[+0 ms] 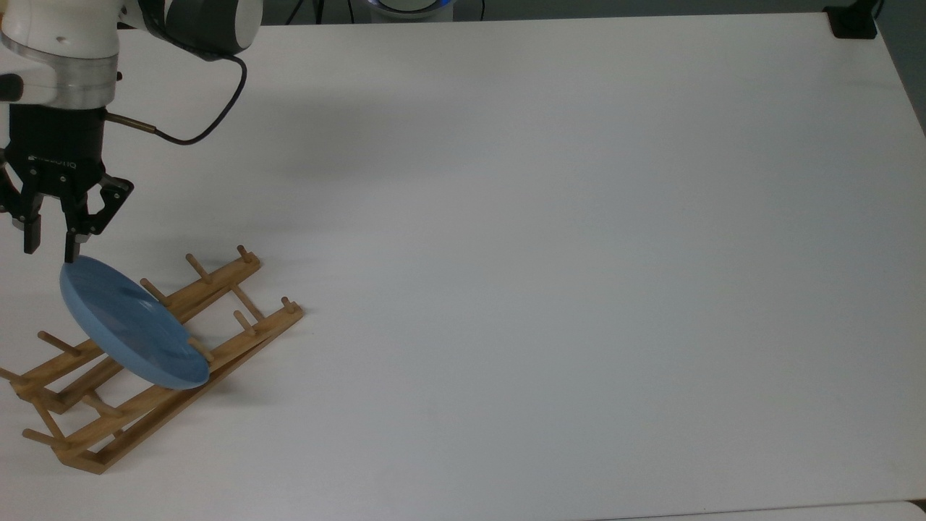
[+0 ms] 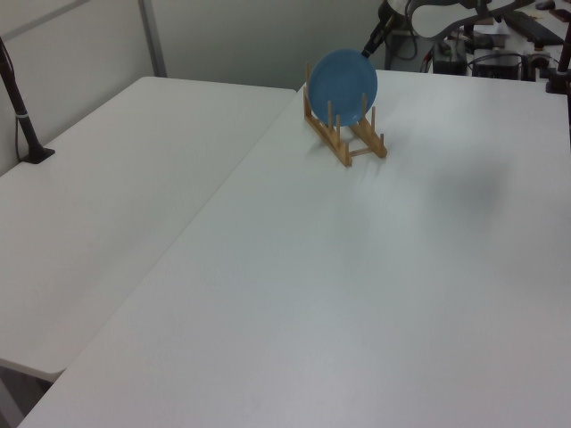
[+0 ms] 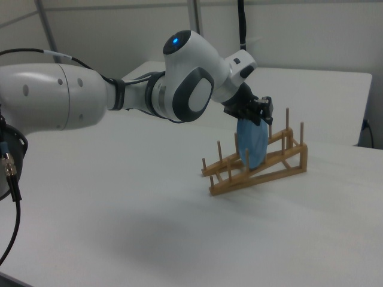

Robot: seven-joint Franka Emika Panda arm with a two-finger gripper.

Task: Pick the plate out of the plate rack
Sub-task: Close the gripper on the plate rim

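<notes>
The blue plate stands on edge, leaning, between the pegs of the wooden plate rack near the top view's left edge. My gripper hangs just above the plate's top rim with its fingers apart. The right fingertip touches the rim and the left one sits just off it. In the right view the gripper sits at the top of the plate, above the rack. The left view has the plate upright in the rack.
White tabletop stretches to the top view's right of the rack. A black cable loops off my wrist. A black clamp sits at the far right corner. In the left view a second table adjoins, with a black post.
</notes>
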